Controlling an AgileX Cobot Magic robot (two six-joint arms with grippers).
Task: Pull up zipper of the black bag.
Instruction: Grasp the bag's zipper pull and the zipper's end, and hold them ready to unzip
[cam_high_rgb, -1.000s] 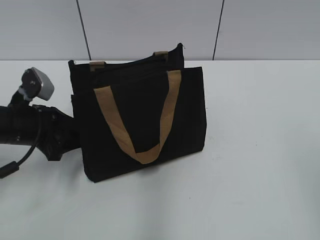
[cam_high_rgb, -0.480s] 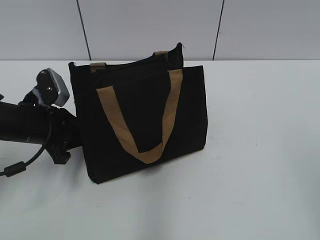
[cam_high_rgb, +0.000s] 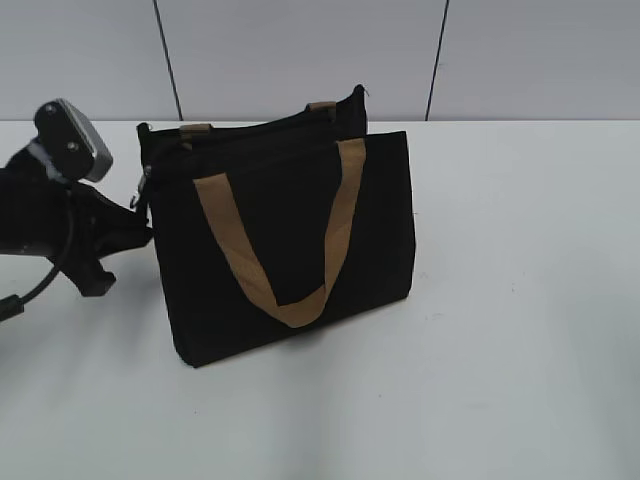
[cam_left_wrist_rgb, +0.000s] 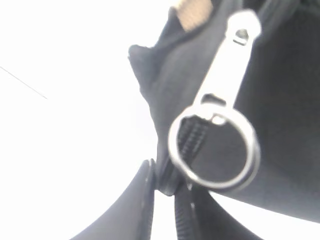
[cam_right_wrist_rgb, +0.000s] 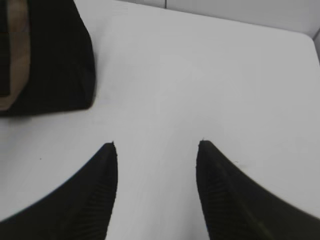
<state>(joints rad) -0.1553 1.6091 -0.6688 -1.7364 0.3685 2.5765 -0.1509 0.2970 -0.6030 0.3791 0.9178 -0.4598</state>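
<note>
The black bag (cam_high_rgb: 290, 230) stands upright on the white table, a tan handle (cam_high_rgb: 236, 255) hanging down its front. Its zipper runs along the top edge. The silver pull tab (cam_high_rgb: 146, 186) with a ring hangs at the bag's top left corner and fills the left wrist view (cam_left_wrist_rgb: 225, 80). My left gripper (cam_high_rgb: 140, 225) is at the bag's left side. In the left wrist view its jaws (cam_left_wrist_rgb: 162, 177) pinch black fabric of the bag just below the ring. My right gripper (cam_right_wrist_rgb: 156, 145) is open and empty above the table, right of the bag's lower corner (cam_right_wrist_rgb: 55, 55). It is out of the exterior view.
The white table (cam_high_rgb: 520, 300) stretches to the right of and in front of the bag. A grey panelled wall (cam_high_rgb: 300, 50) stands behind the table's far edge. The left arm's cable (cam_high_rgb: 40, 285) hangs at the left edge.
My left arm has moved up and to the left along the bag's left side. The silver pull tab now shows at the bag's top left corner. The bag has barely moved.
</note>
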